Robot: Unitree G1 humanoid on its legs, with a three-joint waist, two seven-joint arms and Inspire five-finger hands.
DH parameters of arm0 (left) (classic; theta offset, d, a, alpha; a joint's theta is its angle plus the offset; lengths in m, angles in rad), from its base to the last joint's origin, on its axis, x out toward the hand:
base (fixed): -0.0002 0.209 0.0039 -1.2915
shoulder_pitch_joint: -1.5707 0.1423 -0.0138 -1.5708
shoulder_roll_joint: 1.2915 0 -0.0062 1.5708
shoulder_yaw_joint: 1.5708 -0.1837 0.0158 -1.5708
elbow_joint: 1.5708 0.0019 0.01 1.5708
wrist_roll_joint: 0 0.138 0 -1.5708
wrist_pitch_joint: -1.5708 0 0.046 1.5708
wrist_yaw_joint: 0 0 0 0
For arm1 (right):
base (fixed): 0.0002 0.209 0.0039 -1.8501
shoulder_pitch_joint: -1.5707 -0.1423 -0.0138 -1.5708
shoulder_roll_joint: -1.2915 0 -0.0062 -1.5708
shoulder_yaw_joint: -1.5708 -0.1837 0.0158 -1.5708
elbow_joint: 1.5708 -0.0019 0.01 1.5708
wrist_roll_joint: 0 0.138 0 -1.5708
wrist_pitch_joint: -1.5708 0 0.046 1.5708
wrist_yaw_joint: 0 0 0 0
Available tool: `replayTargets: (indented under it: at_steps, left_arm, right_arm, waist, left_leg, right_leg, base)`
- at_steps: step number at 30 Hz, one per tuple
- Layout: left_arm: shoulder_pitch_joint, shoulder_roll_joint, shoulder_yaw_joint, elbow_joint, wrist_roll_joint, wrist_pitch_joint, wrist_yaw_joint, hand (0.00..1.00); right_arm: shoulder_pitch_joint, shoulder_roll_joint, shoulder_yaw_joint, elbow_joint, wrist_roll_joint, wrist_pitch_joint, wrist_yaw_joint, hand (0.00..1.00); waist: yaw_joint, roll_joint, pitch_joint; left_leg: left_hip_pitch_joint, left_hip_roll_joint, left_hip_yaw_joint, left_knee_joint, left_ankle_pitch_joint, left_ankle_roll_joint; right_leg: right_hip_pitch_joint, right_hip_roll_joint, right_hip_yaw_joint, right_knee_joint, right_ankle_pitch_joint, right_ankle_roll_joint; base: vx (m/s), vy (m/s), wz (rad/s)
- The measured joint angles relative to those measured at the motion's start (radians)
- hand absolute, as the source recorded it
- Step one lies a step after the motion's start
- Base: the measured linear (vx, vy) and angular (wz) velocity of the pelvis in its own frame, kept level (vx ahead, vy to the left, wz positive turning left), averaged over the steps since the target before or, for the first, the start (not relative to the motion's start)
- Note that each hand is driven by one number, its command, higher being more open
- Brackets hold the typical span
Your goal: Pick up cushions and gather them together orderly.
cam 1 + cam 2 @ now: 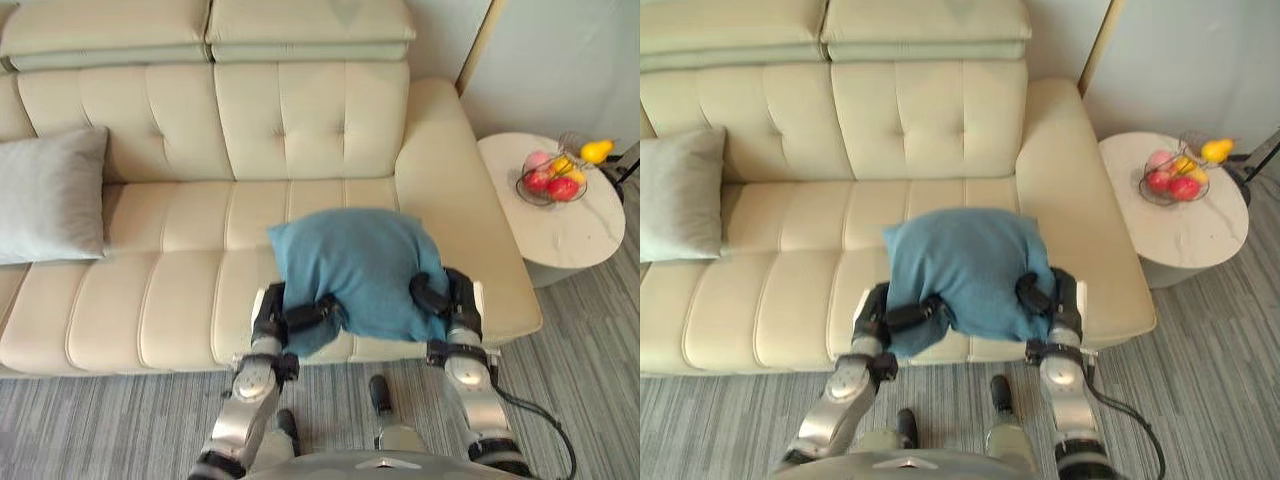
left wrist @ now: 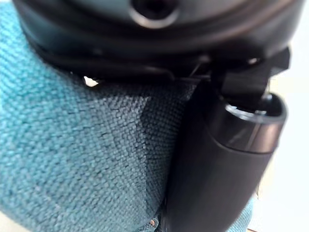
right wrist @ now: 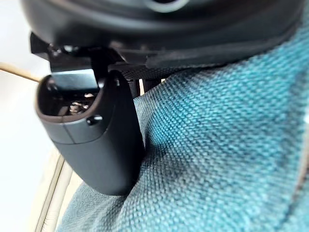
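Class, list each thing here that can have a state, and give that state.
blue cushion: gripped on both sides, over the sofa's front edge.
grey cushion: leaning on the sofa's back, untouched.
left hand: shut on blue cushion.
right hand: shut on blue cushion.
bowl: holds fruit, on the table.

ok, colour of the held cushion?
The cushion is plain teal blue; the left eye view shows it best.
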Motion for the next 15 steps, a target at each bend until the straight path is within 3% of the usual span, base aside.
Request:
replayTargets:
  at_steps: [9,10,11,15]
  left_arm:
    - [-0.513,0.030,0.072,0.018,0.039,-0.003,0.206,0.00]
    - [-0.586,0.040,0.082,0.044,0.039,-0.004,0.227,0.00]
    - [-0.648,0.044,0.091,0.072,0.039,-0.005,0.240,1.00]
    - [-0.898,0.055,0.144,0.225,0.042,-0.007,0.269,1.00]
  right_arm:
    - [-0.547,-0.096,-0.001,0.095,-0.031,0.026,-0.184,0.00]
    - [-0.630,-0.113,-0.002,0.133,-0.034,0.026,-0.206,1.00]
    - [-0.698,-0.126,-0.004,0.173,-0.040,0.026,-0.221,1.00]
    - [-0.966,-0.168,-0.013,0.346,-0.042,0.029,-0.275,1.00]
  waist:
    - [0.003,0.005,0.135]
    - [0.003,0.006,0.149]
    - [0.004,0.006,0.166]
    - [0.004,0.011,0.239]
  left_leg:
    - [-0.218,0.027,-0.033,0.068,0.028,-0.016]
    - [-0.246,0.025,-0.043,0.067,0.038,-0.016]
    - [-0.265,0.023,-0.051,0.065,0.047,-0.015]
    - [-0.334,0.006,-0.103,0.048,0.086,-0.016]
  right_leg:
    - [-0.174,0.016,-0.057,0.001,0.071,-0.002]
    - [-0.198,0.017,-0.064,0.001,0.078,-0.001]
    - [-0.213,0.016,-0.073,0.001,0.082,-0.002]
    - [-0.268,0.006,-0.110,0.000,0.100,0.000]
  base:
    - [-0.05,0.007,0.08]
    - [-0.02,0.026,0.23]
    - [-0.02,0.027,0.31]
    - [-0.01,0.049,0.34]
